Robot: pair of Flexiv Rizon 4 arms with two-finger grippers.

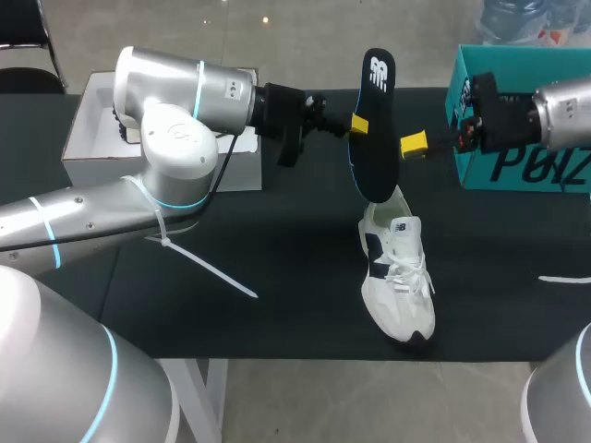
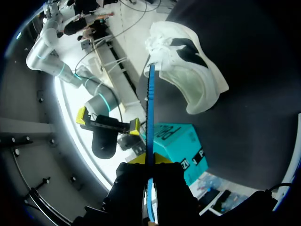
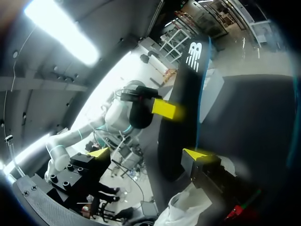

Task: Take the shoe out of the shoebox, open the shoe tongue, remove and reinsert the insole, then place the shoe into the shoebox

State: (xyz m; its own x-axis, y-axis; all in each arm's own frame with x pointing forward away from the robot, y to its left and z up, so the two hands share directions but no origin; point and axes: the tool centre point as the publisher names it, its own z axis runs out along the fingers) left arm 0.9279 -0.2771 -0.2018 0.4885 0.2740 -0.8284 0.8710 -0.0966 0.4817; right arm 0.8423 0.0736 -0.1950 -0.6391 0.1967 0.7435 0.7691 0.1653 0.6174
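Desk (image 1: pixel 277 268): black, under both pincers.
Teal box (image 1: pixel 517 157): behind my right pincer (image 2: pixel 108 121).
Shoe (image 1: pixel 397 277): out of box, on desk below my left pincer (image 1: pixel 358 125).
Insole (image 1: pixel 374 101): upright, clamped mid-length in left pincer, lower end near shoe opening.
Right pincer: spread, empty, just beside insole.
Risk: single-point hold, so insole may pivot or buckle at collar. Shoe unheld, may slide.

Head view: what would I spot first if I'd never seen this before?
A black insole stands upright in the air, pinched by the left gripper, its lower end by the opening of a white shoe on the dark table. The right gripper hangs open beside the insole, next to a teal box.
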